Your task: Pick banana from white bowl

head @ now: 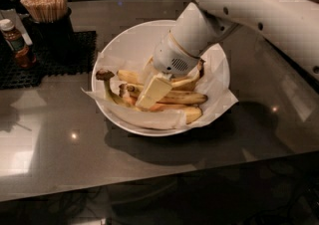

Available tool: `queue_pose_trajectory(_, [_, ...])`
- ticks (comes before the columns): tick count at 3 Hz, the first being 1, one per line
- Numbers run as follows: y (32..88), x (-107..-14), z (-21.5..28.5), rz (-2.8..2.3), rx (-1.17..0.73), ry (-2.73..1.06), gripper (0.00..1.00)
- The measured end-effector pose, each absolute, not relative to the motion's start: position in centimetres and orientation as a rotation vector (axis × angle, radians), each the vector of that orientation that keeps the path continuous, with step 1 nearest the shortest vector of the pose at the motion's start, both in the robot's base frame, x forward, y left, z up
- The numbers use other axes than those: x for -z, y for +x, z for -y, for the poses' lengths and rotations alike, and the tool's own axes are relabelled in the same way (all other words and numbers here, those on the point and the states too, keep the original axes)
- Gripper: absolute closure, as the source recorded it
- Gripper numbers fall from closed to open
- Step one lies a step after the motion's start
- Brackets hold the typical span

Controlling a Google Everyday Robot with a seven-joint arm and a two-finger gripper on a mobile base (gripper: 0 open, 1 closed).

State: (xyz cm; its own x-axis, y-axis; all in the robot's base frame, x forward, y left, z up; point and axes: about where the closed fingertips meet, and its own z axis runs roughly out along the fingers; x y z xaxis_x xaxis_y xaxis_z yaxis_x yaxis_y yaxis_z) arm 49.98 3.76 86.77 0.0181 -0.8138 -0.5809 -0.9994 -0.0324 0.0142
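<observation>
Camera view: gripper (153, 92) low inside white bowl (124, 37) on bench (75, 159), among the fruit, at the left end of the banana (184, 98) lying straight across the paper liner. Jaws: parted; no hold confirmed. Step judged: reaching to grasp. Next calls for closing on that one fruit, then lifting clear. Count: one bowl, at least four bananas, one bottle (12, 40), one stick holder (46, 12).

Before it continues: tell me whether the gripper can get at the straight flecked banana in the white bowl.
Probably yes. The gripper is down inside the white bowl, right over the banana; nothing covers it, though other bananas crowd alongside.
</observation>
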Motion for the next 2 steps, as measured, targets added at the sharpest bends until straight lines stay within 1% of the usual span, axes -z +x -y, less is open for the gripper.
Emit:
queue_pose_trajectory(1, [49.92,-86.26,-3.68,-1.873,-0.641,-1.874,0.58])
queue_pose_trajectory(2, [49.71,-85.9,-3.21,-1.895,-0.634,-1.832,0.81])
